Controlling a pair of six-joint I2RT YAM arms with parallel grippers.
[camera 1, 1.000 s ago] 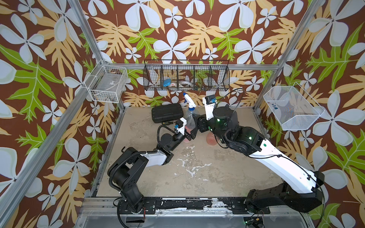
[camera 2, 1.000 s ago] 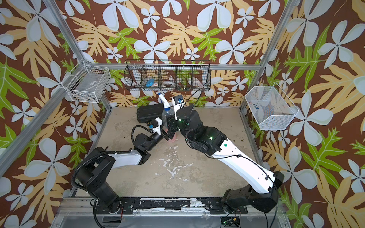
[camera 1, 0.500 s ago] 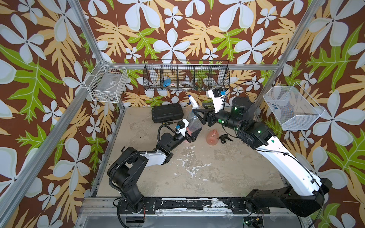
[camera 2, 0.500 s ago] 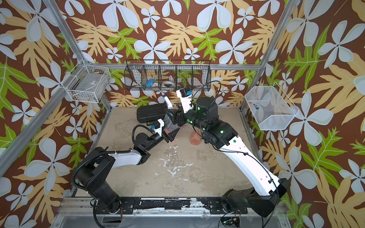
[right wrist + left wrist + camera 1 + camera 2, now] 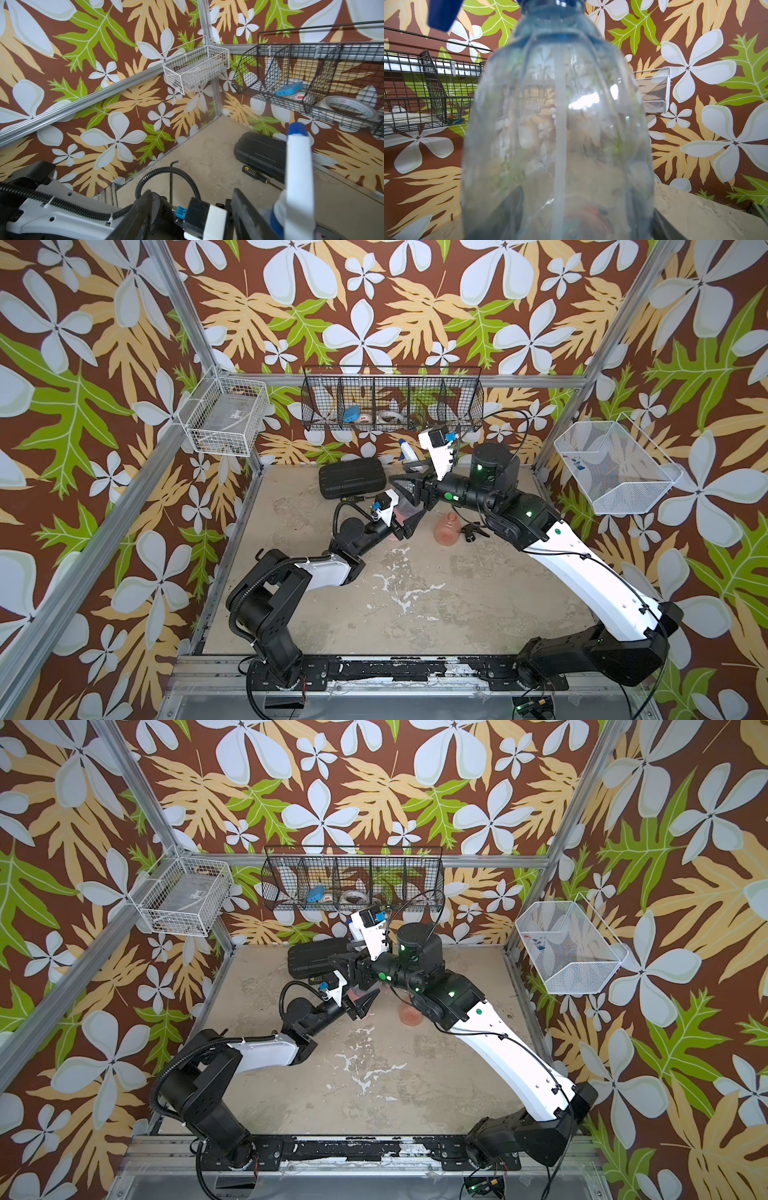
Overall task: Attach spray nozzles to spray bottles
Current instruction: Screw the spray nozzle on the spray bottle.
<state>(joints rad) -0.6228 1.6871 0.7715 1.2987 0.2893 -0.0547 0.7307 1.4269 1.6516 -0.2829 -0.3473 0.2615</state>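
Left gripper (image 5: 402, 519): clamped on the clear bottle (image 5: 558, 135), near the worktop's (image 5: 415, 614) back edge.
Right gripper (image 5: 409, 476): jaws beside the bottle's white-and-blue nozzle (image 5: 297, 166), not gripping it.
Orange bottle (image 5: 448, 529): standing toward the right edge, black nozzle (image 5: 473, 529) just beside it.

Lab robot cell with aluminium frame (image 5: 523, 381), floral walls (image 5: 374, 302)

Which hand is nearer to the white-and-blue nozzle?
Right. The right hand is close beside the white-and-blue nozzle, at the top of the clear bottle; the left hand is lower, gripping the bottle's body.
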